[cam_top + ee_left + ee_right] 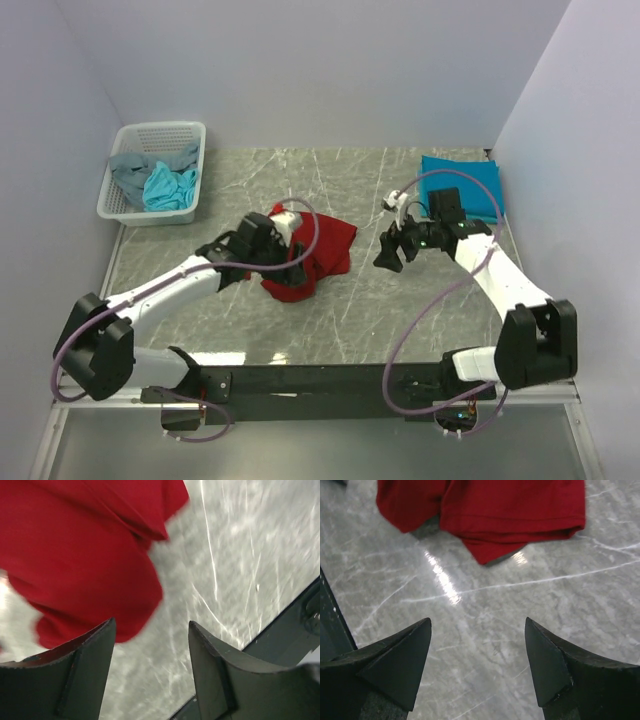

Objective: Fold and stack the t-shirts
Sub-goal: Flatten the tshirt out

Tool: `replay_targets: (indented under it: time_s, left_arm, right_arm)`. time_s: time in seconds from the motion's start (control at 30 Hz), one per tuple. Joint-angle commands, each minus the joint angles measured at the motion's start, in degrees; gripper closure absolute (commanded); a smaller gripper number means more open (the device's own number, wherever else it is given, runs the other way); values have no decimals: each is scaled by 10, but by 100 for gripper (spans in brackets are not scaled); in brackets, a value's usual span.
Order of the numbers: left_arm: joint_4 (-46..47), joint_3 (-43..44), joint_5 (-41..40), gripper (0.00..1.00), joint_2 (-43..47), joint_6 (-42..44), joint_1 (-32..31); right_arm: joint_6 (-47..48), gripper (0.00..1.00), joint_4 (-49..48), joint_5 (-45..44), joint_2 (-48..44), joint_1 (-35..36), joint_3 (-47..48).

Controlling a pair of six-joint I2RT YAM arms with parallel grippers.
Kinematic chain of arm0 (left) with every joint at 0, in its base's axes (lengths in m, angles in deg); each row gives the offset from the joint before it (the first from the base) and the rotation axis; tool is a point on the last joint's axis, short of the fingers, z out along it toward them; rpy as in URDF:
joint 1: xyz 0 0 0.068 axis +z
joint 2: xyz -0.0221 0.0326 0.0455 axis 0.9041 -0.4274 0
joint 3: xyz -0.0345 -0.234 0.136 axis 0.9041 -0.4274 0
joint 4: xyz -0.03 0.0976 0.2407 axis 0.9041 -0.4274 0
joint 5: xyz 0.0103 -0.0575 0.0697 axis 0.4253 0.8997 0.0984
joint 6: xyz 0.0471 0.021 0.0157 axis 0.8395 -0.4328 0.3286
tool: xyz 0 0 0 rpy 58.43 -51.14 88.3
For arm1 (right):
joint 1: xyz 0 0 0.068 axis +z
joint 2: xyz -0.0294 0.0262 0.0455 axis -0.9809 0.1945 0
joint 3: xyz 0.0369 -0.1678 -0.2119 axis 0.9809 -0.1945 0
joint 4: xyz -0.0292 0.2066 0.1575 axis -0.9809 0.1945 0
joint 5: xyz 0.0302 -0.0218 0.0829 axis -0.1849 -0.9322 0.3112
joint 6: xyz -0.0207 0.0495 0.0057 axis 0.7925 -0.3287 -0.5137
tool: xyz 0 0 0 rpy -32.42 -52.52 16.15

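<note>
A dark red t-shirt [318, 252] lies crumpled on the marble table, also seen in the left wrist view [85, 555] and the right wrist view [490, 510]. My left gripper [268, 262] [151, 625] hovers at the shirt's near-left edge, open, with red cloth and bare table visible between its fingers. My right gripper [390, 252] [477, 622] is open over bare table to the right of the shirt, holding nothing. A folded teal-blue t-shirt [462, 186] lies at the back right. Grey and light turquoise t-shirts [160, 180] sit bunched in the basket.
A white mesh basket [196, 135] stands at the back left. Lilac walls close in the table on three sides. The black mounting rail [330, 385] runs along the near edge.
</note>
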Motion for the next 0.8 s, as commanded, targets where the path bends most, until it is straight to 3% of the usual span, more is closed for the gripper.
replay_targets:
  time_s: [0.0, 0.03, 0.1, 0.13, 0.4, 0.5, 0.77]
  left_arm:
    - [25, -12, -67, 35, -6, -50, -66]
    - [31, -16, -116, 35, -19, -55, -81]
    - [38, -18, -166, 46, -38, -66, -119]
    - [37, -13, -234, 47, -66, -66, -135]
    - [-2, 49, -433, 49, -183, -99, -228]
    - [-19, 51, -485, 49, -196, -124, -250]
    - [32, -8, -500, 56, -138, -151, -254]
  right_arm:
    - [-31, 19, -4, -9, 36, 6, 51]
    - [-31, 19, 0, -7, 44, 10, 58]
    - [-29, 19, 6, -13, 77, 20, 72]
    - [-29, 20, 19, -21, 91, 31, 93]
    - [-92, 26, 61, -90, 268, 136, 242]
    - [-133, 26, 44, -126, 304, 176, 272]
    - [-198, 28, 38, -149, 389, 226, 336]
